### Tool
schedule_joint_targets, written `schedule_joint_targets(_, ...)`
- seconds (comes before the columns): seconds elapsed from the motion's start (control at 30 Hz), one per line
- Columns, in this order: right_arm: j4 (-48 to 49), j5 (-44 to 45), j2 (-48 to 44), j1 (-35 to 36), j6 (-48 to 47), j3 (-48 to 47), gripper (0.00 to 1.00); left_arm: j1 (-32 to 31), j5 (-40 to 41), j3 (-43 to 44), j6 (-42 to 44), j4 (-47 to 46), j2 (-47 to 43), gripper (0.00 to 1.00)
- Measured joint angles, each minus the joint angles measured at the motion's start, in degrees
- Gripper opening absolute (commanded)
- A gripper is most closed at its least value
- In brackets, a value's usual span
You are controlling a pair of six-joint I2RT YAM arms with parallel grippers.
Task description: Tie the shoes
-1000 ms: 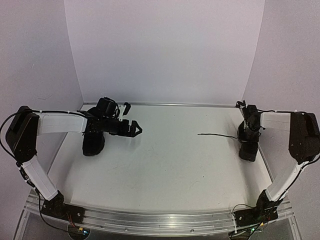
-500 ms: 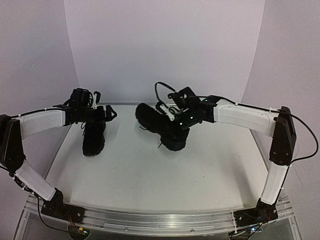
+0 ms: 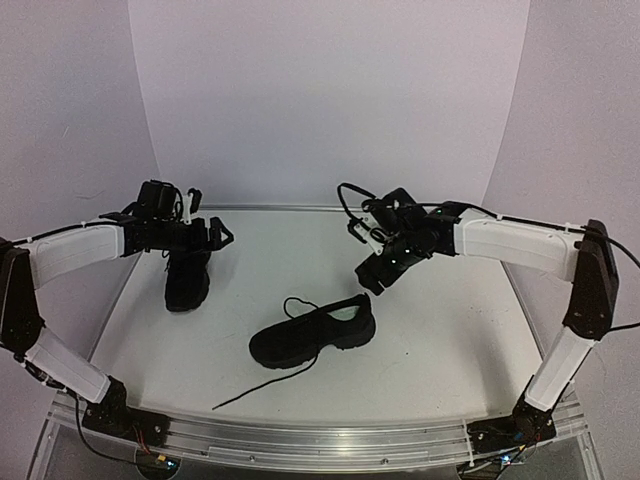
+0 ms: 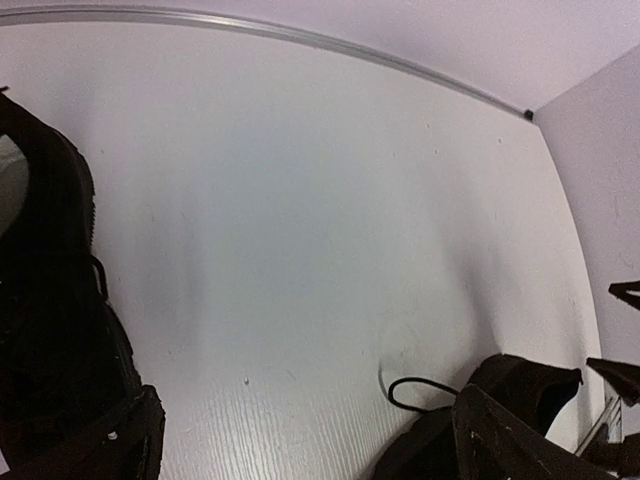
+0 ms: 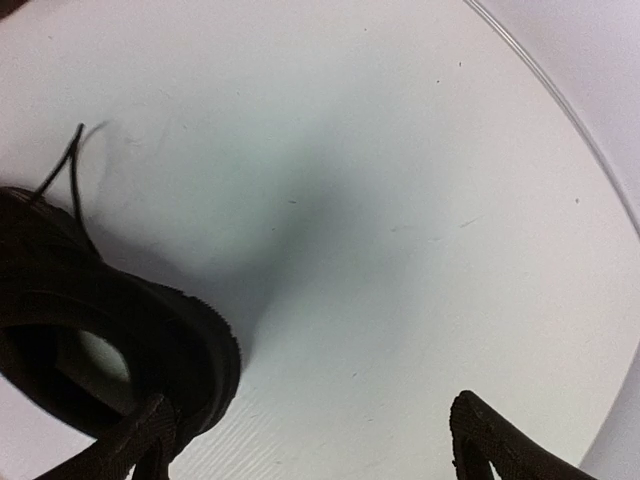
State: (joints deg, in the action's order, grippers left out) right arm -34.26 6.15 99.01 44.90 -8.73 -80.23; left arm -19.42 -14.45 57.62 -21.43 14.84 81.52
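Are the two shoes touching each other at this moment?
Apart. The top external view shows it plainly: the left-hand shoe stands toward the back left, the middle shoe lies nearer the front, and a stretch of bare table separates them.

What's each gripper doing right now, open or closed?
Left gripper: open, holding nothing.
Right gripper: open, holding nothing.
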Motion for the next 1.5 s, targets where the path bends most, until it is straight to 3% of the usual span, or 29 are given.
schedule_joint_targets(0.13, 1.6, -9.5, -9.4, -0.6, 8.6, 8.2, 0.77, -3.4, -2.1, -0.1, 3.2, 0.8, 2.6, 0.97)
schedule_joint_targets(0.23, 4.4, -14.5, -14.2, -0.2, 14.5, 15.4, 0.73, -6.9, -1.9, 0.0, 5.4, 2.8, 5.1, 0.83)
schedule_joint_targets(0.3, 6.3, -16.7, -14.6, 0.0, 18.2, 20.1, 0.71, -10.0, -1.0, 0.1, 7.4, 4.8, 7.7, 0.73)
schedule_joint_targets(0.53, 12.2, -19.0, -8.3, 0.0, 27.1, 26.9, 0.67, -17.0, 0.5, -4.1, 9.2, 7.9, 9.5, 0.65)
schedule_joint_targets(0.9, 17.9, -19.7, 6.7, -5.5, 26.9, 12.2, 0.68, -29.3, -2.5, -6.9, 8.8, 5.2, 10.5, 0.56)
schedule_joint_targets(1.23, 20.7, -29.1, 17.2, -12.8, 23.8, -3.6, 0.66, -31.5, -7.3, -6.5, 3.5, -8.5, 17.2, 0.54)
schedule_joint_targets(1.5, 21.5, -35.2, 18.3, -14.8, 23.8, -4.1, 0.81, -32.1, -8.8, -2.5, 0.5, -14.3, 21.9, 0.65)
